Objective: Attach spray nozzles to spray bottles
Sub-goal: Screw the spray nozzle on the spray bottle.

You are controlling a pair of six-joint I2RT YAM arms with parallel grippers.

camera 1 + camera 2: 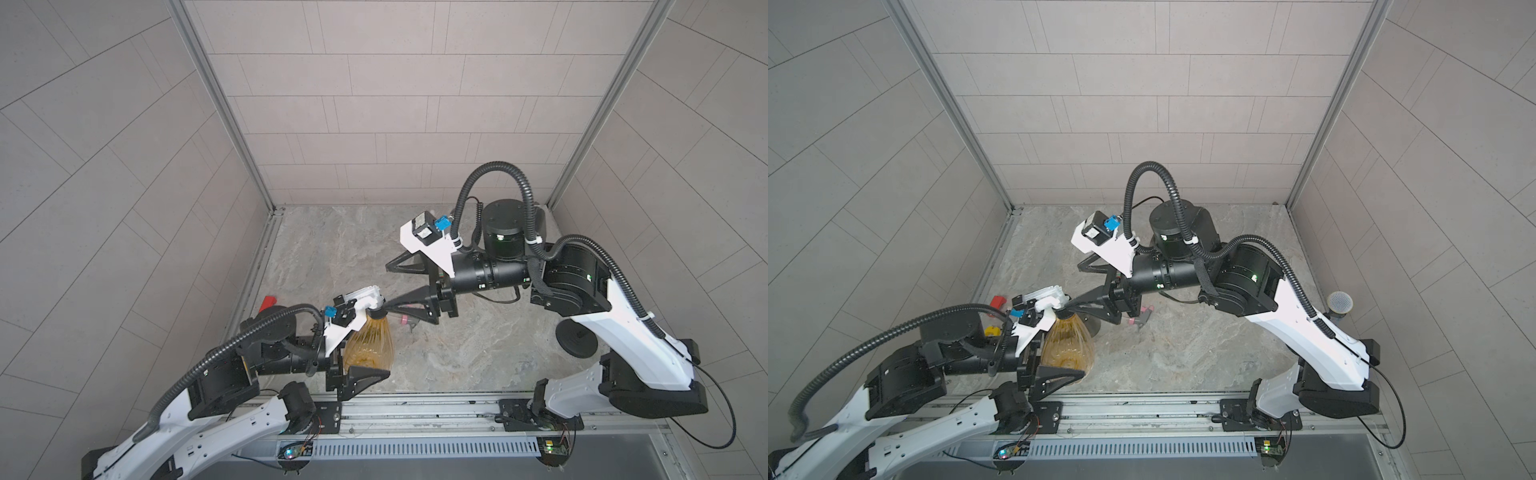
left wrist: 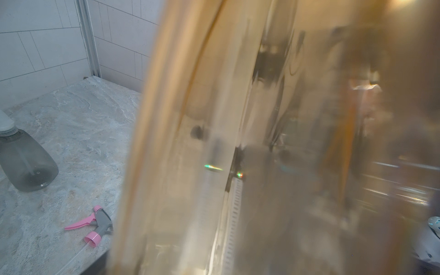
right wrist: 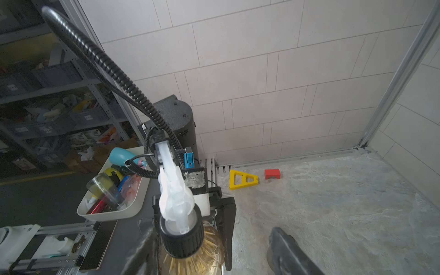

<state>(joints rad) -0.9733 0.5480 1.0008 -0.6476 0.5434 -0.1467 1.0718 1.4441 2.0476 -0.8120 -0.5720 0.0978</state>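
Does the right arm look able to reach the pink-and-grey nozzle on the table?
Probably yes: the pink-and-grey nozzle lies uncovered on the table close under the right pincer, which is open.

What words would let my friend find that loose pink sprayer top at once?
Start at the marbled grey tabletop beside the amber bottle. Close to the standing smoky grey bottle lies the pink-and-grey spray nozzle, flat on its side with a clear tube trailing. It alone is pink and sits on no bottle.
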